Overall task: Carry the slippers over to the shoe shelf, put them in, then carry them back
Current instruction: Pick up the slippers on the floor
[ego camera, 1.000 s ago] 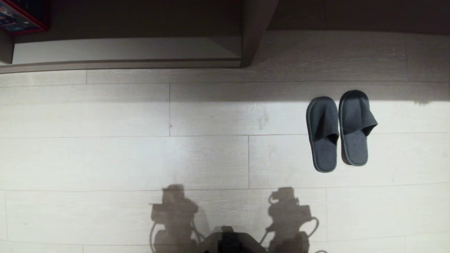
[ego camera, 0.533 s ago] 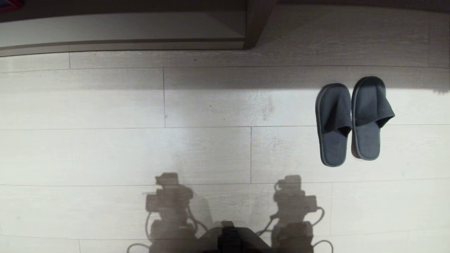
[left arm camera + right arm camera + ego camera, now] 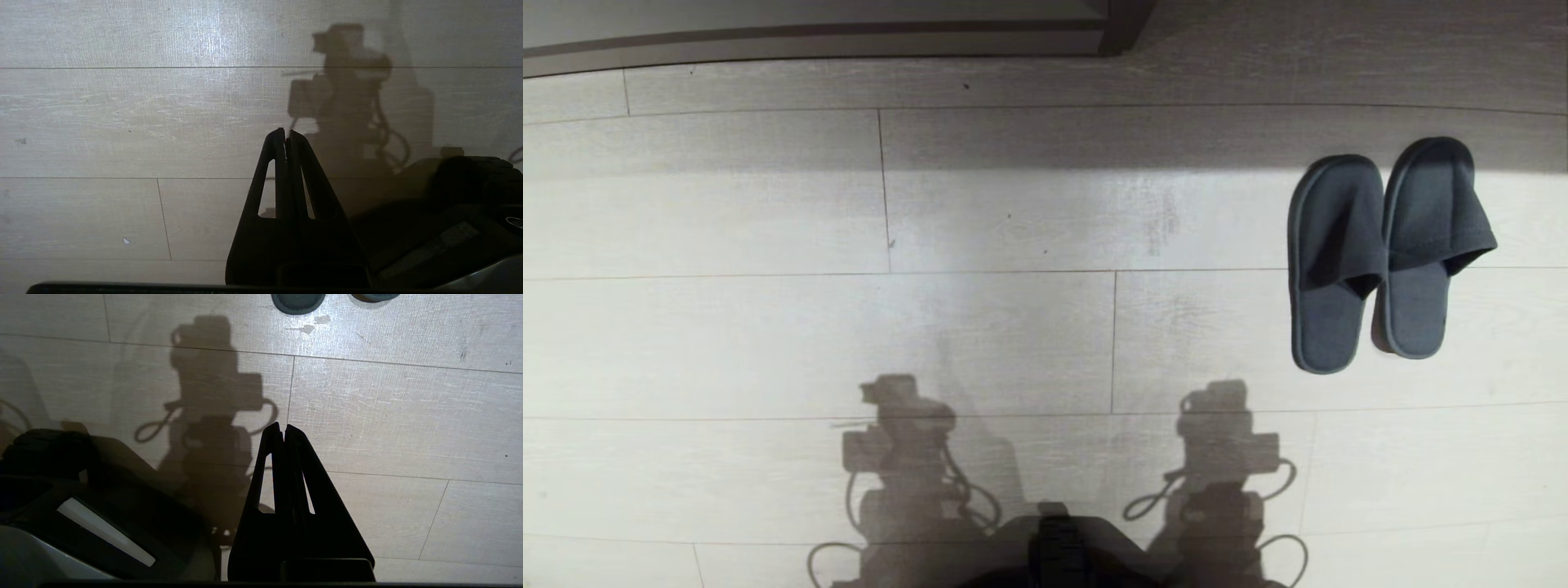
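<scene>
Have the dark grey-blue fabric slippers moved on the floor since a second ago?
No. The dark grey-blue fabric slippers keep their place against the pale floor plank seams; the whole head view shifted, so the camera moved.

left gripper (image 3: 287, 136): fingers pressed together, tips pointing at 12 o'clock in its wrist view, holding nothing
right gripper (image 3: 282, 430): fingers together too, tips at 12 o'clock in its wrist view, empty
arms: neither shows in head view
base (image 3: 1058, 551): dark, 6 o'clock in head view
</scene>
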Available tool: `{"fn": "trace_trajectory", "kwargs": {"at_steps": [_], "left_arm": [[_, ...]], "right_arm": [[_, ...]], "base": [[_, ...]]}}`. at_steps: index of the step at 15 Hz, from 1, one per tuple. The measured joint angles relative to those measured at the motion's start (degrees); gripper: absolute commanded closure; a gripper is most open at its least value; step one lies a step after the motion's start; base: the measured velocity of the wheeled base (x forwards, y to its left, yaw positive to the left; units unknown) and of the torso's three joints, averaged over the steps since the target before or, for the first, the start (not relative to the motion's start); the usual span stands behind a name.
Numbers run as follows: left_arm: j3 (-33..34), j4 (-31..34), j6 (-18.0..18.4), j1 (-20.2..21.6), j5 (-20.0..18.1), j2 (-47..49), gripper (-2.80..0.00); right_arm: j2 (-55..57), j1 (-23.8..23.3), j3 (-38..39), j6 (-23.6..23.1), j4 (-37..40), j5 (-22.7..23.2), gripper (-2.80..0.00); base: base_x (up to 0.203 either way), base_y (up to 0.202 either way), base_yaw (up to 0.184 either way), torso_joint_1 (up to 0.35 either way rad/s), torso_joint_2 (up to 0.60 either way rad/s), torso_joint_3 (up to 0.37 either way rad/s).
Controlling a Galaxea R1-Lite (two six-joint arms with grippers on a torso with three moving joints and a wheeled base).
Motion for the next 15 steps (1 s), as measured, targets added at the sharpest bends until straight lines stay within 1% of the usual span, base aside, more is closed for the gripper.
{"fn": "trace_trajectory", "kwargs": {"at_steps": [6, 8, 11, 15], "left_arm": [[0.0, 0.0, -0.1, 0.0, 0.0, 0.0, 0.00], [0.0, 0.0, 0.0, 0.0, 0.0, 0.0, 0.00], [0.0, 0.0, 0.1, 0.0, 0.0, 0.0, 0.00], [0.0, 0.0, 0.1, 0.0, 0.0, 0.0, 0.00]], "right_arm": [[0.0, 0.0, 0.0, -0.1, 0.0, 0.0, 0.00], [0.0, 0.0, -0.2, -1.2, 0.0, 0.0, 0.00], [2.9, 0.1, -5.0, -2.0, 0.7, 0.7, 0.00], [15.5, 0.3, -14.2, -3.7, -0.3, 1.0, 0.00]], "base": [[0.000, 0.000, 0.000, 0.000, 0.00, -0.013], [0.000, 0.000, 0.000, 0.000, 0.00, 0.000], [0.000, 0.000, 0.000, 0.000, 0.00, 0.000], [0.000, 0.000, 0.000, 0.000, 0.00, 0.000]]}}
